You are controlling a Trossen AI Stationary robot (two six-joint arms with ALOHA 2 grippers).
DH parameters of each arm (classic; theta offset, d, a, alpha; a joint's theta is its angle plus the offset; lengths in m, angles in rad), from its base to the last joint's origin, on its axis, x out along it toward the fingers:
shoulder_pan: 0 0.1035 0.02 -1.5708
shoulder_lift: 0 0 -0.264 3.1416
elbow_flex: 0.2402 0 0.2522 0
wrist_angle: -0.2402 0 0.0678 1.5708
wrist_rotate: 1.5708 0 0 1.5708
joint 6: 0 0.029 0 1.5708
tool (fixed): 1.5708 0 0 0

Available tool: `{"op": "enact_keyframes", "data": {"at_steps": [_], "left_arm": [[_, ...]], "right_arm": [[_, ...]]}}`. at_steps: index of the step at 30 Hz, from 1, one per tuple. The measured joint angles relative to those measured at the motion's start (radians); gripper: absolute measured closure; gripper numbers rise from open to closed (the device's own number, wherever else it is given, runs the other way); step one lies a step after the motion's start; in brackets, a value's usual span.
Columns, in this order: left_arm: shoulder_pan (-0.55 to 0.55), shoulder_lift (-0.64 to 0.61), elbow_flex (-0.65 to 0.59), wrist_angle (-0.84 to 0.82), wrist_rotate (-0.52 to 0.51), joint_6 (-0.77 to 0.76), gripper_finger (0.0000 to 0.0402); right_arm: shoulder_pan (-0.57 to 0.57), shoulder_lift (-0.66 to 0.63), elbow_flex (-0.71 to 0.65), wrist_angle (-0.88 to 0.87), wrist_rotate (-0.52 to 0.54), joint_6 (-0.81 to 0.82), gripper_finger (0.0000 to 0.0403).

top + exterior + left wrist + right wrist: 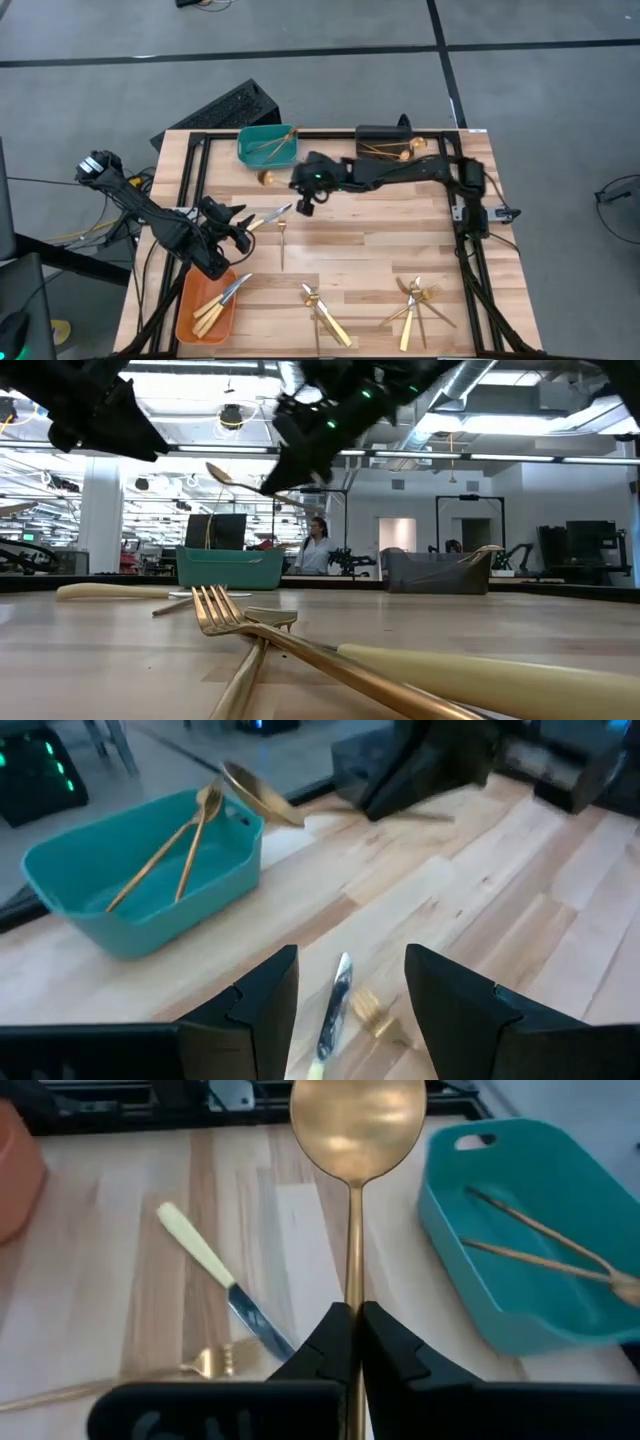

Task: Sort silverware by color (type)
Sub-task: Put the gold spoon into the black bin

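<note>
Clearly the right tool (352,1330) is clamped on a gold spoon (356,1125) — slim stem, broad shiny bowl.

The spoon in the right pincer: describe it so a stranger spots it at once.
Start at the teal bin at the table's far edge. Just beside it, the right pincer grips a gold spoon by its handle. It alone is lifted off the wood.
</note>
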Motion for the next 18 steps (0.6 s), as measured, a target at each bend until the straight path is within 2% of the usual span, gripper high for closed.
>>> {"op": "enact_keyframes", "data": {"at_steps": [6,9,14,18], "left_arm": [[0.015,0.099,0.0,0.104,-0.064,0.078,0.023],[0.042,0.152,0.0,0.174,-0.068,0.147,0.023],[0.127,0.212,-0.001,0.394,0.048,0.4,0.023],[0.21,0.239,0.0,0.619,0.17,0.647,0.023]], "right_arm": [[0.015,-0.124,-0.333,0.471,-0.032,0.068,0.0371],[0.038,-0.139,-0.454,0.663,-0.033,0.082,0.0371],[0.087,-0.132,-0.565,0.888,-0.015,0.074,0.0371],[0.129,-0.117,-0.594,0.95,0.106,0.016,0.0371]]}}
